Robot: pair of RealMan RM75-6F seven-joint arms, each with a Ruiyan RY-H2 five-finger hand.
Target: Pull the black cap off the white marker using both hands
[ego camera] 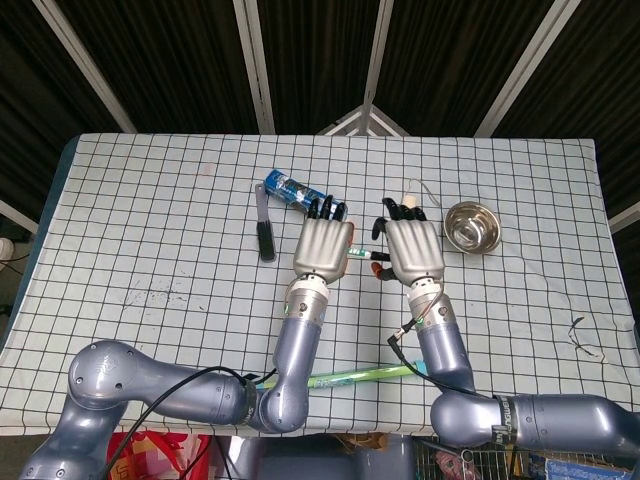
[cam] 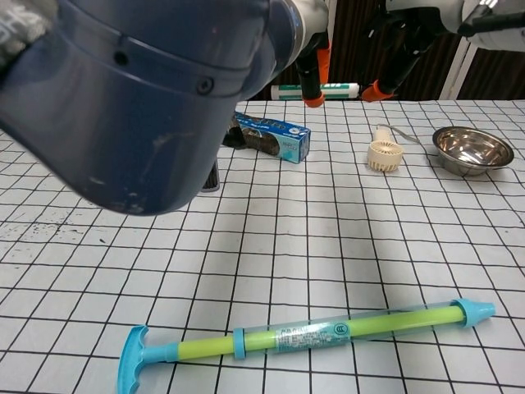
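Note:
The white marker (cam: 332,90) with green print hangs level above the table's far side. My left hand (ego camera: 325,246) holds it, with dark orange-tipped fingers (cam: 310,78) wrapped across its middle. In the head view only a short piece of the marker (ego camera: 356,250) shows between the two hands. My right hand (ego camera: 414,249) is just right of it. Its curled fingers (cam: 385,74) reach down to the marker's right end. The black cap shows at the marker's right end, but I cannot tell if the right hand grips anything.
A blue box (cam: 271,135) and a black brush (cam: 209,172) lie behind left on the checked cloth. A white round fan (cam: 384,153) and a steel bowl (cam: 473,148) sit to the right. A green and blue pump tube (cam: 303,338) lies near the front edge.

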